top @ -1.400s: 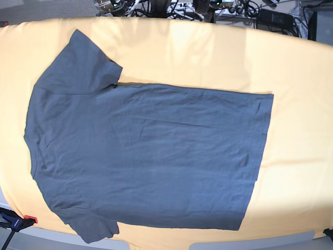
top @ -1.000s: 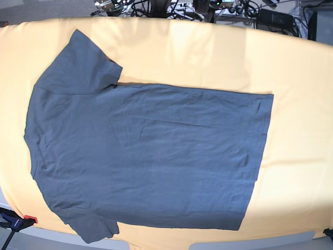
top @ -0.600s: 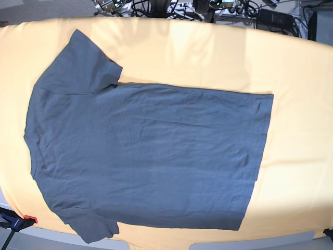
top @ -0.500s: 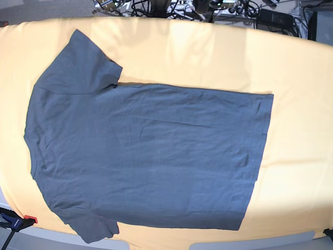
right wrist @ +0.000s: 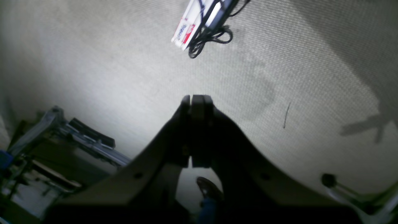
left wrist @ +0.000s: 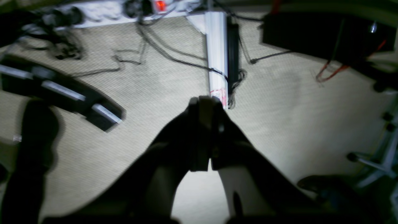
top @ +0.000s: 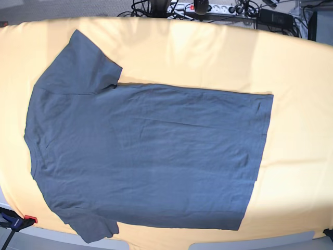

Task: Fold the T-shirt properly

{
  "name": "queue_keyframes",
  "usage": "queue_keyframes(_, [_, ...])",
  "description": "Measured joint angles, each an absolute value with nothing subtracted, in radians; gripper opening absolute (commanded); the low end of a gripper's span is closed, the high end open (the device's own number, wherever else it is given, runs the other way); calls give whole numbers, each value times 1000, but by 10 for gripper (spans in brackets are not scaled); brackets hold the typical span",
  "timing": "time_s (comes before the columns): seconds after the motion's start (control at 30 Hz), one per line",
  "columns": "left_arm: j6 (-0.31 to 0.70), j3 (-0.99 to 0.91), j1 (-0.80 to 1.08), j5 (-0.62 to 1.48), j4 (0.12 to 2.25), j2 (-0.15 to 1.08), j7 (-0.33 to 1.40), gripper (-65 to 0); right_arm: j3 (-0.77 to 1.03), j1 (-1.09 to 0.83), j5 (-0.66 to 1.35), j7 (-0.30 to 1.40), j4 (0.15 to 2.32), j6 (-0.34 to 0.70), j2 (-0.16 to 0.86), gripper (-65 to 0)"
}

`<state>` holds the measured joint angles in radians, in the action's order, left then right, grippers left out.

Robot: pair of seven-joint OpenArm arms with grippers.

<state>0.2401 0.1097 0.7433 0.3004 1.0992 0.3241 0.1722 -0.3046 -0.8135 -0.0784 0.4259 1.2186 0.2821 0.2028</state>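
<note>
The slate blue-grey T-shirt (top: pixel 145 156) lies flat and spread out on the orange-yellow cloth (top: pixel 208 57). Its collar end is at the left, its hem at the right, one sleeve at the top left and one at the bottom left. Neither arm shows in the base view. In the left wrist view my left gripper (left wrist: pixel 205 102) is shut and empty, hanging over carpet floor. In the right wrist view my right gripper (right wrist: pixel 196 101) is shut and empty, also over carpet. The T-shirt shows in neither wrist view.
Cables and a power strip (top: pixel 208 8) lie beyond the table's far edge. A blue clamp (top: pixel 13 221) grips the front left corner. The left wrist view shows a white power strip (left wrist: pixel 216 62) and cables on the floor; the right wrist view shows a chair base (right wrist: pixel 342 186).
The metal arm parts seen at the top edge beyond the table have gone from the base view. The T-shirt has not moved.
</note>
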Motion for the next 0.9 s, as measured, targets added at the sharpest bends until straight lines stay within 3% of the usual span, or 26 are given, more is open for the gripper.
queue_keyframes(0.23, [212, 84, 1006, 271, 1571, 454, 319, -650, -300, -1108, -94, 538, 1753, 136, 341, -650])
queue_keyframes(0.43, [233, -81, 1171, 260, 1905, 511, 406, -650, -300, -1286, -220, 635, 2069, 55, 413, -650])
queue_keyframes(0.63, [284, -270, 1268, 261, 2149, 513, 447, -650, -298, -1286, -435, 665, 2263, -88, 485, -650])
queue_keyframes(0.9, [297, -410, 1267, 262, 2308, 512, 467, -650, -300, -1289, -702, 681, 2343, -188, 481, -650])
